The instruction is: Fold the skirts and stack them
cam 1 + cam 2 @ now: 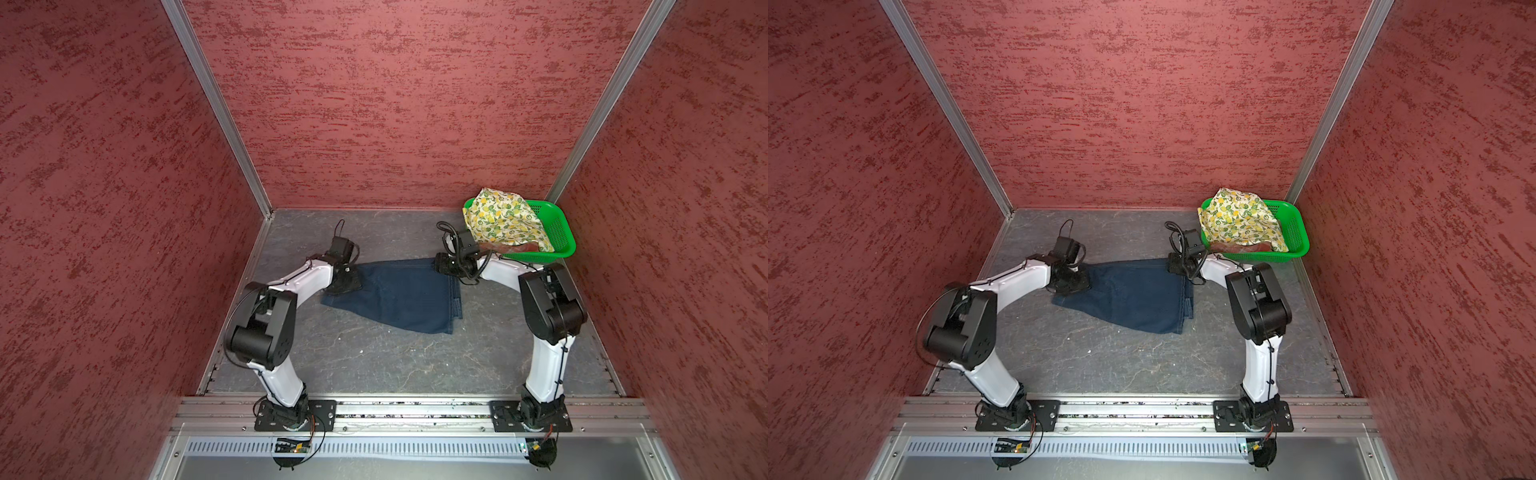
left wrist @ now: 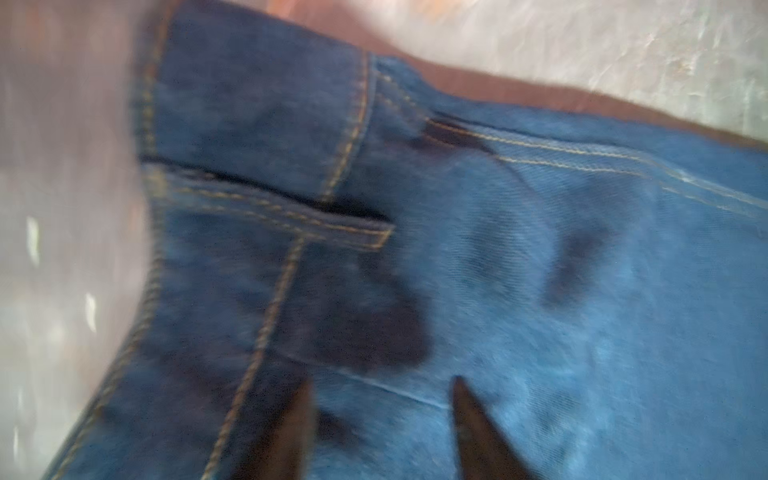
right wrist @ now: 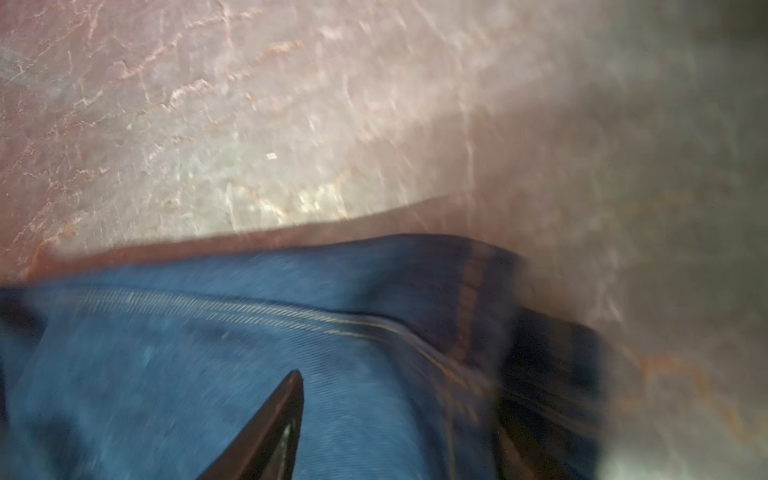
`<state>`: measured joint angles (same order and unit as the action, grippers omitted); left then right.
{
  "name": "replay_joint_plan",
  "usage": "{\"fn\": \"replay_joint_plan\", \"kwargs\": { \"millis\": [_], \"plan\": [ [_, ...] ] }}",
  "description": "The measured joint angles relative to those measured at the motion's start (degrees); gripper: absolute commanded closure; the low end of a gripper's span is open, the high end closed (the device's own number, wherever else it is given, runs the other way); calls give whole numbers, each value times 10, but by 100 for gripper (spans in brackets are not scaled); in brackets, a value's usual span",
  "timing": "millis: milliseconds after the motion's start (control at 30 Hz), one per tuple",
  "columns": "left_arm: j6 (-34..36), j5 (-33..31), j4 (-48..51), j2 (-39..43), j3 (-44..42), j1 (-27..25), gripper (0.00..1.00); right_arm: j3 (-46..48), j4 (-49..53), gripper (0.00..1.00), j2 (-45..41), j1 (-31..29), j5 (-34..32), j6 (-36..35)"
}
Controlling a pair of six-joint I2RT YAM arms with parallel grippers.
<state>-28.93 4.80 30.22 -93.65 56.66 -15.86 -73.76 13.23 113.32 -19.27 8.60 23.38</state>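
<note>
Rust plaid skirt (image 1: 524,248) mostly buried, denim skirt (image 2: 540,291) blurred

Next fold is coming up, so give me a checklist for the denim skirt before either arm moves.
1. Denim skirt lies flat on the table: ok.
2. Left gripper open over that skirt: ok.
3. Right gripper open or shut: open, though its wrist view is blurred.
4. Folded layers line up: not ok, one peeks out at the right edge.
5. Lemon-print skirt and red skirt in the basket, apart from the denim: ok.
</note>
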Motion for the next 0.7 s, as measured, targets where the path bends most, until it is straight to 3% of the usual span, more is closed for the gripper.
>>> {"fn": "replay_joint_plan", "kwargs": {
  "millis": [100, 300, 500, 700],
  "plan": [
    [-40, 17, -17, 76, -68, -4, 10, -16, 16, 28, -4, 0, -15, -21],
    [-53, -4, -7, 164, -82, 2, 2, 15, 41, 18, -88, 0, -49, -50],
    [-52, -42, 5, 167, -82, 33, 1, 70, 43, 17, -203, -6, -59, -47],
    [-51, -50, -10, 135, -97, 60, 1, 122, 55, 17, -208, -24, -68, -38]
  ]
}}
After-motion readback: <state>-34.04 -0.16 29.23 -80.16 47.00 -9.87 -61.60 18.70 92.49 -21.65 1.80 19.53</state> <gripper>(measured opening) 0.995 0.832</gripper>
